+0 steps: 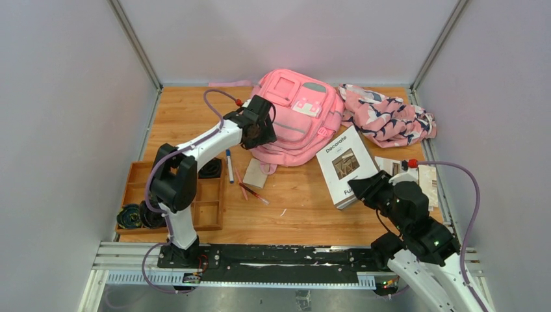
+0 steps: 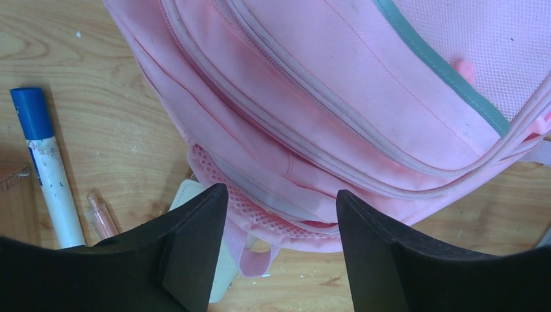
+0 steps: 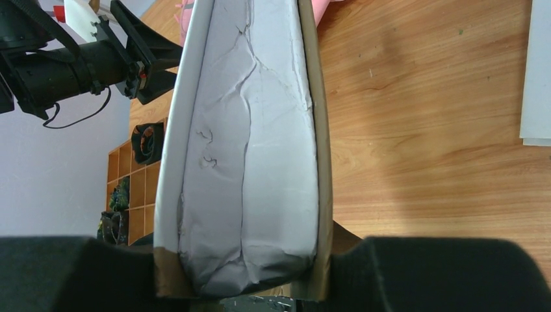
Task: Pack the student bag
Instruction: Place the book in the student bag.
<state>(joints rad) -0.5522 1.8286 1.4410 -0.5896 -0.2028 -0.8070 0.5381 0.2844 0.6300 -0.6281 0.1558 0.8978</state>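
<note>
1 student bag (image 2: 338, 97), just beyond the spread left gripper (image 2: 281, 198), right gripper (image 3: 243, 276) pinching a white book (image 3: 250, 149)

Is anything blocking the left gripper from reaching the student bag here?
Nothing visible does. The left gripper hangs open right above the student bag's edge, bare fabric between its fingers; the marker lies off to one side on the table.
</note>
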